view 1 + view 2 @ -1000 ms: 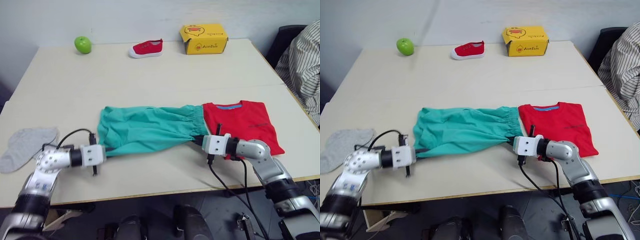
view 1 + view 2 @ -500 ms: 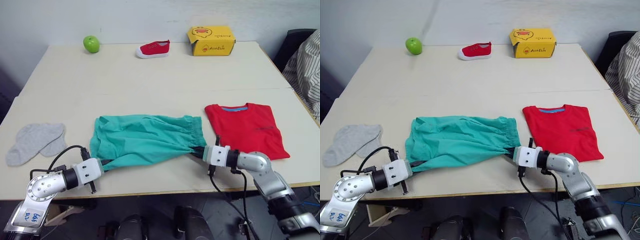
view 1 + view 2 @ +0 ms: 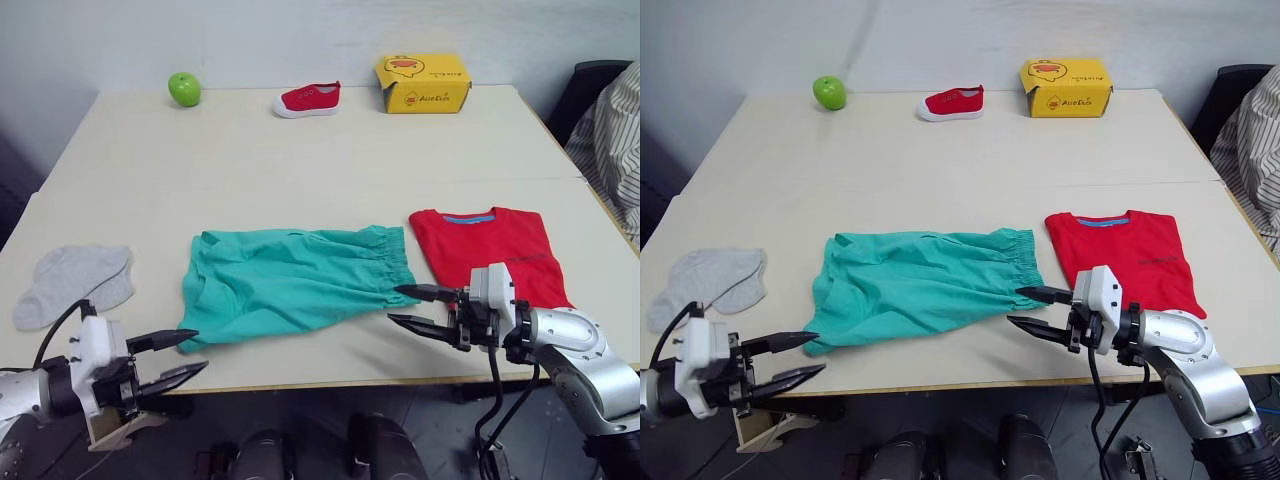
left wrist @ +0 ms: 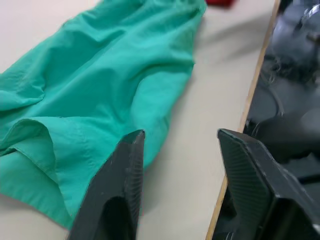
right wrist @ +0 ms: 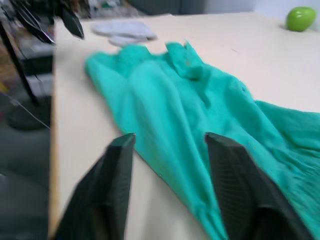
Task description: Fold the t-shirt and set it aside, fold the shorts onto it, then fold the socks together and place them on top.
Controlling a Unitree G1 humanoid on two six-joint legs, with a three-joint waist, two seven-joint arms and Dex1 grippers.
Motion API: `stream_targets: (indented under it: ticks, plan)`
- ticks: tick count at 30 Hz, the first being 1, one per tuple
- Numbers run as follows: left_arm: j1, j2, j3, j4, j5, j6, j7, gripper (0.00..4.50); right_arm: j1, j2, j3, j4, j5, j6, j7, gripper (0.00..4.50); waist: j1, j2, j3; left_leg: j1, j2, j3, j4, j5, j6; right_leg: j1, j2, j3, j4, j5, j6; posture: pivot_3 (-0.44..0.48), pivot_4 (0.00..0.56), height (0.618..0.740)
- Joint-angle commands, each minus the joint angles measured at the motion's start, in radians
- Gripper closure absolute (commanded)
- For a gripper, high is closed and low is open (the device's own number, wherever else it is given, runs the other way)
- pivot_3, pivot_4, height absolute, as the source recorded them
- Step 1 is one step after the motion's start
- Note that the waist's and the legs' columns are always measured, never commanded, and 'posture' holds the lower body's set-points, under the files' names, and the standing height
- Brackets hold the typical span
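The teal shorts (image 3: 295, 282) lie flat in the middle of the table's near half, waistband toward the folded red t-shirt (image 3: 490, 250) on their right. Two grey socks (image 3: 75, 283) rest together at the left edge. My left gripper (image 3: 200, 349) hovers open just off the front edge, close to the shorts' left corner (image 4: 90, 100), holding nothing. Near the waistband's front corner my right gripper (image 3: 393, 304) is open above the table, empty, its fingers (image 5: 120, 165) pointing along the shorts (image 5: 200, 100).
A green apple (image 3: 184, 88), a small red shoe (image 3: 307, 98) and a yellow box (image 3: 422, 82) stand along the far edge. Striped cloth lies over a black chair at the right. The table's front edge (image 4: 250, 100) runs beside my left fingers.
Both grippers have let go of the shorts and drawn back toward the front edge, now open. The shorts have settled flat on the table.
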Motion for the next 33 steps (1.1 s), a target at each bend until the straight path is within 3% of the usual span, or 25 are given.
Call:
stream_targets:
  ticks: [1, 3, 4, 8, 13, 18, 26, 30, 33]
  plan:
    - [-0.172, -0.052, -0.066, -0.029, -0.048, 0.067, 0.11, 3.42, -0.08, 0.094, 0.041, -0.011, -0.041, 0.034, -0.112, 3.87, 0.003, 0.0, 0.0, 0.0, -0.001, 0.0, 0.0, 0.001, 0.0, 0.0, 0.0, 0.0, 0.0, 0.0, 0.0, 0.0, 0.15, 0.74]
    - [-0.309, -0.119, -0.159, 0.008, 0.02, 0.082, 0.189, 4.03, -0.136, 0.178, 0.09, 0.044, -0.134, 0.031, -0.203, 4.49, 0.003, 0.001, -0.001, 0.0, -0.001, 0.0, 0.0, 0.001, -0.002, -0.001, 0.001, 0.0, 0.002, 0.001, 0.0, 0.0, 0.15, 0.74]
    - [-0.371, -0.152, -0.217, 0.032, 0.07, 0.084, 0.22, 4.35, -0.163, 0.222, 0.126, 0.086, -0.2, 0.012, -0.249, 4.5, 0.004, 0.001, -0.001, 0.0, -0.002, 0.0, -0.001, 0.001, -0.002, 0.0, 0.002, 0.0, 0.002, 0.001, 0.0, 0.0, 0.15, 0.74]
    - [-0.505, -0.265, -0.407, 0.161, 0.294, 0.077, 0.34, 4.43, -0.211, 0.381, 0.225, 0.256, -0.387, -0.097, -0.366, 4.5, 0.001, 0.0, -0.003, -0.002, -0.003, 0.003, -0.001, 0.003, -0.003, -0.002, 0.006, -0.007, 0.005, 0.001, 0.0, 0.0, 0.15, 0.74]
    - [-0.566, -0.394, -0.489, 0.303, 0.493, 0.073, 0.539, 4.43, -0.231, 0.485, 0.251, 0.431, -0.582, -0.258, -0.537, 4.5, -0.011, 0.0, -0.002, -0.005, -0.003, 0.006, -0.003, 0.003, -0.003, -0.007, 0.008, -0.007, 0.002, 0.001, 0.001, 0.0, 0.15, 0.74]
    - [-0.546, -0.434, -0.491, 0.316, 0.59, 0.139, 0.659, 4.43, -0.202, 0.476, 0.166, 0.502, -0.636, -0.32, -0.65, 4.5, -0.008, -0.001, -0.003, -0.004, 0.0, 0.006, -0.002, 0.004, -0.003, -0.006, 0.008, -0.005, 0.004, 0.001, 0.001, 0.0, 0.15, 0.74]
    - [-0.521, -0.421, -0.46, 0.446, 0.649, 0.075, 0.683, 4.43, -0.252, 0.496, -0.063, 0.575, -0.455, -0.158, -0.722, 4.5, -0.007, 0.002, -0.012, 0.005, -0.001, 0.004, -0.002, 0.004, -0.002, 0.003, 0.003, -0.003, 0.002, 0.001, 0.001, 0.0, 0.15, 0.74]
    - [-0.563, -0.438, -0.422, 0.511, 0.623, -0.061, 0.66, 4.43, -0.312, 0.529, -0.134, 0.574, -0.352, -0.079, -0.708, 4.5, -0.009, 0.006, -0.016, 0.008, -0.001, 0.004, -0.003, 0.004, -0.003, 0.003, 0.002, 0.002, 0.003, 0.0, 0.0, 0.0, 0.15, 0.74]
    - [-0.609, -0.483, -0.34, 0.497, 0.5, -0.189, 0.595, 4.43, -0.339, 0.545, -0.133, 0.497, -0.273, -0.047, -0.622, 4.5, -0.015, 0.008, -0.015, 0.008, 0.0, 0.006, -0.008, 0.006, -0.005, 0.0, 0.002, 0.004, 0.004, 0.0, -0.002, 0.0, 0.15, 0.74]
